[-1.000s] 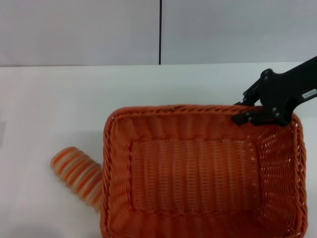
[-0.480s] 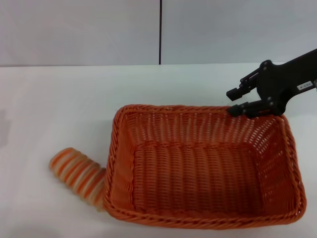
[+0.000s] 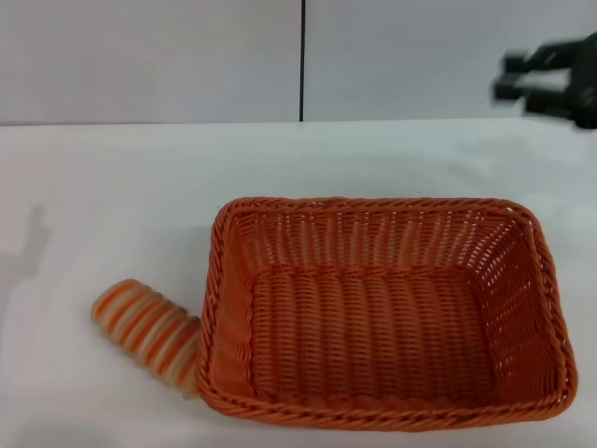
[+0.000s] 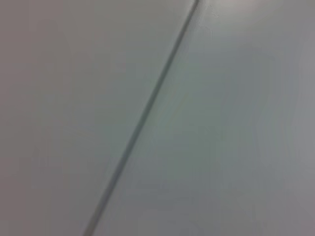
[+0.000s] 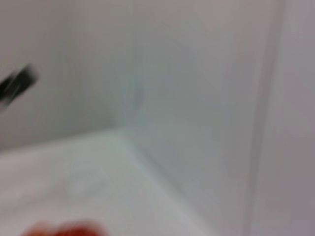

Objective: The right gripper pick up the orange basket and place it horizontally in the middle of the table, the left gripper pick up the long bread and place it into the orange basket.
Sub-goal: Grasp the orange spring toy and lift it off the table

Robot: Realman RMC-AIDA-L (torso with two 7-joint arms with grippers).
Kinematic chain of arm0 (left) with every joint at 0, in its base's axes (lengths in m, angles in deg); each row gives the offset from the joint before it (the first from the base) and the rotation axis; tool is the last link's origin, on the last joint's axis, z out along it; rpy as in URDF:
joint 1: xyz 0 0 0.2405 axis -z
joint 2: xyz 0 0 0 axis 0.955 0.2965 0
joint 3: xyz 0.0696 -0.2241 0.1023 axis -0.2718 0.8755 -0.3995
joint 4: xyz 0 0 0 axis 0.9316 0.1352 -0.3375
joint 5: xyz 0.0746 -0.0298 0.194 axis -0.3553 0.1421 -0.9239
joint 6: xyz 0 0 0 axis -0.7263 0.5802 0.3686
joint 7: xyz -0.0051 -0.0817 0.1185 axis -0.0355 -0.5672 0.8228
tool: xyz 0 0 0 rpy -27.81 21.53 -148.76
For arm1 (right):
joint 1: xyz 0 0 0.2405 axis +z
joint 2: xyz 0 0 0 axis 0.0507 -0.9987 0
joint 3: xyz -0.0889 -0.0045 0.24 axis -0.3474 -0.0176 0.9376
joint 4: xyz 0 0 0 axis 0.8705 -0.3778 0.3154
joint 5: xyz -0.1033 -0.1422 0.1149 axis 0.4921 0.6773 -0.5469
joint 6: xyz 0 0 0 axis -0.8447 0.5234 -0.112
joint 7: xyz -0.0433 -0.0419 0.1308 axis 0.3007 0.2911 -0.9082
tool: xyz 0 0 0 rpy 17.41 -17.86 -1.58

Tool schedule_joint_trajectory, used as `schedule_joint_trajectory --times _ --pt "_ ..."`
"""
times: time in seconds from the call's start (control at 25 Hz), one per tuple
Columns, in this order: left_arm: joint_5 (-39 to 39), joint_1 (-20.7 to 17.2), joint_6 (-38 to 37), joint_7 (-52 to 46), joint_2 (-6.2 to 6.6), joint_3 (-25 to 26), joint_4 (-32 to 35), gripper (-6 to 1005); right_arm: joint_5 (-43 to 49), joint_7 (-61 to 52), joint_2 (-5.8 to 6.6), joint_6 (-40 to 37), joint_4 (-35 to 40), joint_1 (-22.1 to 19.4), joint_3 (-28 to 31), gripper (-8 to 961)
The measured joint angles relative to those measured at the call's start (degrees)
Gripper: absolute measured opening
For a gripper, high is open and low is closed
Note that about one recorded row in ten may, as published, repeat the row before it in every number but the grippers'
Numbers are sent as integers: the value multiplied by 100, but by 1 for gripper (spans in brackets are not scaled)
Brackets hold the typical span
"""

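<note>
Right hand (image 3: 534,82), dark and blurred, hangs at the upper right edge of the head view, in front of the grey wall (image 3: 149,56) and well above and apart from the basket; two finger tips show with a gap between them, so the fingers stand spread and hold nothing. Left hand does not appear in the head view, and its own wrist view shows only a plain grey panel (image 4: 236,123) crossed by a thin dark seam (image 4: 142,115).

Orange basket (image 3: 384,325) sits flat on the white surface (image 3: 112,187), in the lower middle to lower right of the head view, with its long sides running across the frame and its open top facing up. Nothing lies inside it.

Long bread (image 3: 147,331), striped orange and cream, lies on the surface at the lower left of the frame, slanted, with its lower end touching the left wall of the basket from outside.

Right wrist view shows the wall corner, a stretch of the white surface, and a blurred orange patch at the bottom edge.
</note>
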Motion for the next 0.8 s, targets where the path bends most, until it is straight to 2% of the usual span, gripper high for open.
schedule_joint_trajectory --times 0.08,0.12,0.16,0.24,0.32,0.36,0.48,0.52,0.56,0.68,0.72,0.8 --pt "3 15 25 -623 13 -235 366 834 -542 87 -82 -137 -131 -398 413 367" --pt "5 15 83 -1378 23 -414 843 834 -1115 208 -163 -275 -380 -796 892 367" --pt "5 15 83 -1378 23 -414 843 834 -1115 208 -163 -275 -380 -796 892 367" --pt "-1 -14 183 -2102 39 -677 1434 834 -1591 492 -211 -309 -736 -1136 1291 367" --pt "0 -49 319 -2657 77 -1039 1953 834 -2330 1111 -233 -348 -1594 -1626 1965 367" --pt "1 -65 422 -2947 117 -1296 2228 834 -2330 1111 -233 -348 -1594 -1626 1965 367" --pt "-148 -110 644 -3368 291 -2002 2717 835 -2728 1628 -243 -458 -2428 -2006 2812 367" --pt "-505 -117 693 -3448 419 -2215 2831 835 -2770 1749 -253 -549 -2643 -2155 3204 367" --pt "-505 -117 693 -3448 419 -2215 2831 835 -2770 1749 -253 -549 -2643 -2155 3204 367" --pt "-1173 -153 678 -3488 519 -2271 2980 835 -2774 1752 -289 -736 -2723 -2265 3553 367" --pt "-1482 -243 650 -3476 524 -2278 3134 835 -2774 1733 -296 -789 -2726 -2278 3592 367" --pt "-1593 -287 644 -3467 521 -2289 3193 835 -2775 1712 -304 -841 -2731 -2293 3613 367"
